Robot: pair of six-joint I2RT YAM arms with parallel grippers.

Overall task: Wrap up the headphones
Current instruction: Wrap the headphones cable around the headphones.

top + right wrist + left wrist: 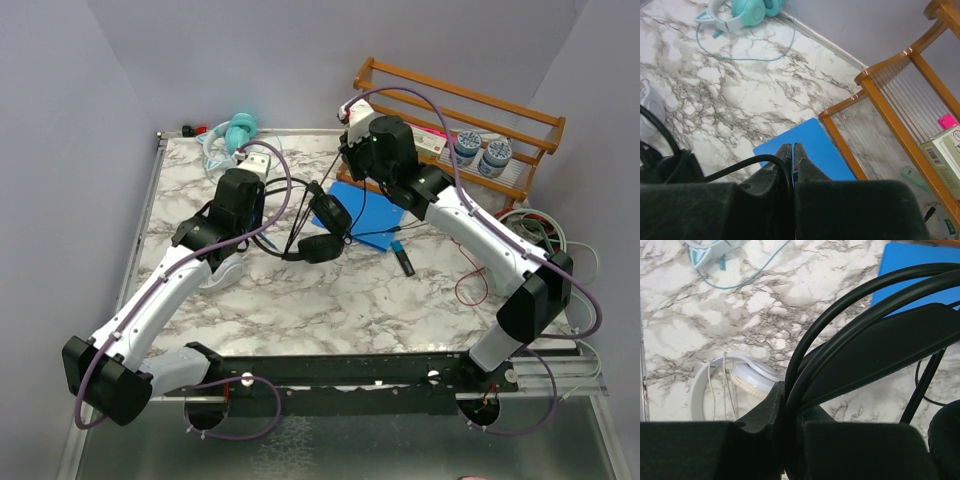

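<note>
1. Marble table: is carrying everything listed below.
2. Teal cat-ear headphones: are lying at the far left corner, close beside the left wrist, with their turquoise cord trailing in a loose loop over the marble.
3. White headphones: are lying flat under the left arm, which is hiding most of them from the overhead camera. Thin white wires are crossing the band.
4. Left gripper: is clamping narrow on the headband of the black set and holding it up off the marble.
5. Black headphones: are hanging mid-table between the two arms, earcups down. Whether the cups are touching the surface is hard to judge from above.
6. Black cable: is arching up from the left and running in between the right fingers.
7. Right gripper: is pinching tight, jaws pressed together on that cable, above the blue mat.
8. Blue mat: is lying flat just right of the black earcups, partly under the right arm.
9. Blue-and-black marker: is lying just off the mat's near corner.
10. Wooden rack: is standing at the far right corner, close beside the right wrist.
11. White-and-pink box and two blue-lidded jars: are sitting on the rack.
12. Coiled cables: are bunching at the right table edge, beyond the right arm.
</note>
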